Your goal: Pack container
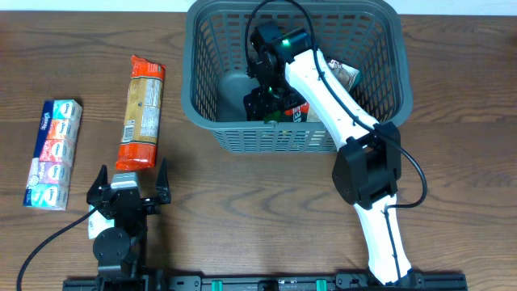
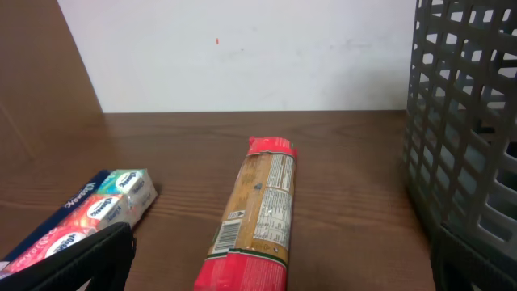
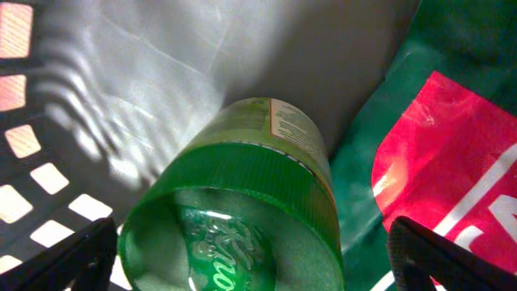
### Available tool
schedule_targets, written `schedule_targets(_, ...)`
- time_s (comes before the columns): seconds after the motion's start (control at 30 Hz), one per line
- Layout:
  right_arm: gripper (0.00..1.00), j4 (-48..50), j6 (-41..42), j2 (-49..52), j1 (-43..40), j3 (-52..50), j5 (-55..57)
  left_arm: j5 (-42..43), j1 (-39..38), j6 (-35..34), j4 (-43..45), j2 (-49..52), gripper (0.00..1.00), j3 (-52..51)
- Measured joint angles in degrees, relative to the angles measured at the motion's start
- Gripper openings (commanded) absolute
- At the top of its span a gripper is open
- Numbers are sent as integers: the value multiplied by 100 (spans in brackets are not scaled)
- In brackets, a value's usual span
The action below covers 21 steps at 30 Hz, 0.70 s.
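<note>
Right gripper, open, straddles the jar in the basket; rising crooked may knock it; left gripper open too.

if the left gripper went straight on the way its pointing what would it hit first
Most likely the white wall behind the table: the long orange packet with red ends lies ahead, but below the path of the open left gripper. The dark grey slotted plastic basket sits off to the right, out of that line.

Tissue pack beside cracker packet
</note>
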Motion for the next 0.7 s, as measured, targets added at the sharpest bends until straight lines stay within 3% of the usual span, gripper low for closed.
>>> schedule_targets(0.3, 99, -236, 79, -1027, -76, 1386, 267, 0, 0, 0, 0, 0, 99, 0)
schedule_targets(0.53, 99, -675, 688, -2920, -756, 2153, 1976, 0, 0, 0, 0, 0, 99, 0)
schedule_targets(0.7, 99, -1261, 1478, -3901, -1956, 2197, 3534, 0, 0, 0, 0, 0, 99, 0)
